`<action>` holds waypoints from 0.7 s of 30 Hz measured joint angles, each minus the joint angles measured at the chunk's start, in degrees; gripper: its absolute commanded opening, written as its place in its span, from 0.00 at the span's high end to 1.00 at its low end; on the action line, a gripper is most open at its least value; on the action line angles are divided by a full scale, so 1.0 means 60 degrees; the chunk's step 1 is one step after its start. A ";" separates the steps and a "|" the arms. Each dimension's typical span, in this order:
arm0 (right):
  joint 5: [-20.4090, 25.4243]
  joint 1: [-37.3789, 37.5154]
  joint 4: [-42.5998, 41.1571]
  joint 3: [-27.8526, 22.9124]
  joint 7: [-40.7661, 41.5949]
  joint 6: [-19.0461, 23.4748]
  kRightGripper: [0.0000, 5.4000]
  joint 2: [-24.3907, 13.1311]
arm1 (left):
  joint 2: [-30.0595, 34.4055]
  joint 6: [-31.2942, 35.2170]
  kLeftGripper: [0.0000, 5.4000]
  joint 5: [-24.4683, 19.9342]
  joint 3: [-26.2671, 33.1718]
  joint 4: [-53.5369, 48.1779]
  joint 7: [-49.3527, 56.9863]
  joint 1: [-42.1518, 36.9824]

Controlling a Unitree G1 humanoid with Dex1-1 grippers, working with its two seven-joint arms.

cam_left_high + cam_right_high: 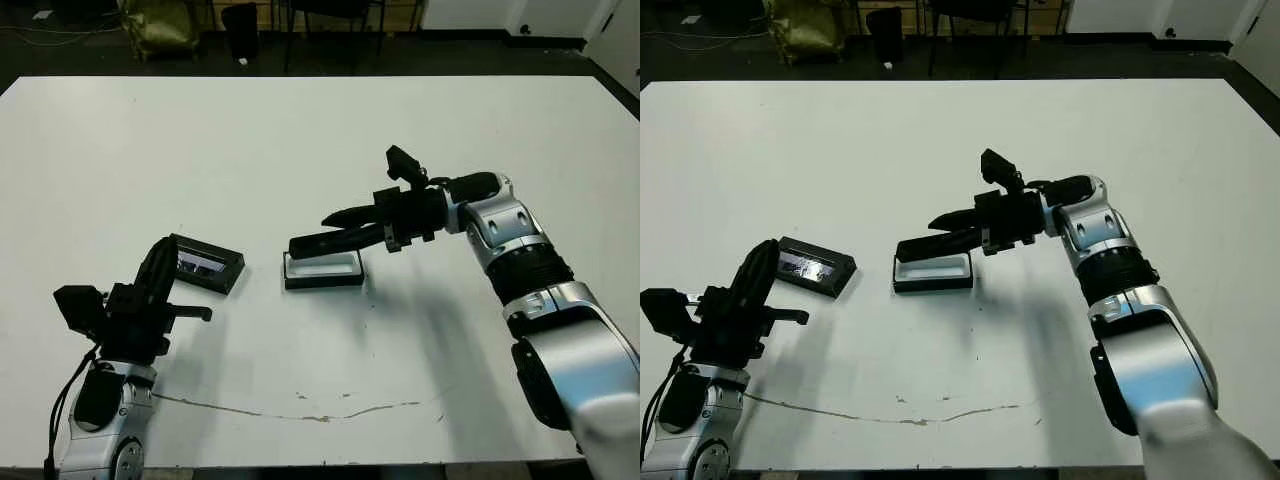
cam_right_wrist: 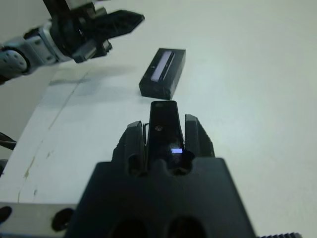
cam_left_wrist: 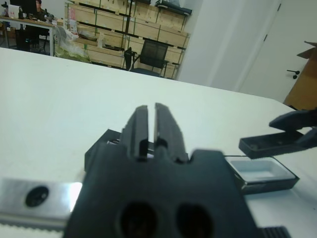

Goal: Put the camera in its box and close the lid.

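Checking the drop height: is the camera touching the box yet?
Apart. In the left wrist view the camera, held in the right hand, hangs above the box with white table showing between them.

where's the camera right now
The camera is clamped in the right end effector, held just above the open box near the table's middle, with the lid lying to the box's left.
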 measured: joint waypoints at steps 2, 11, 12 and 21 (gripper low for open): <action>-0.0010 -0.0023 0.0012 0.0005 0.0008 0.0035 0.90 0.0011 | 0.0000 0.0018 1.00 0.0002 -0.0001 -0.0005 -0.0004 -0.0015; -0.0242 -0.0025 0.0003 0.0198 -0.0103 0.0020 0.90 0.0010 | -0.0003 0.0179 1.00 0.0002 0.0000 -0.0071 0.0051 -0.0015; -0.0255 -0.0024 0.0002 0.0225 -0.0119 -0.0001 0.90 0.0010 | -0.0003 0.0175 1.00 0.0007 -0.0001 -0.0071 0.0051 -0.0015; -0.0409 -0.0022 -0.0021 0.0326 -0.0285 -0.0282 0.90 0.0007 | -0.0010 0.0094 1.00 0.0137 0.0003 -0.0067 0.0133 -0.0007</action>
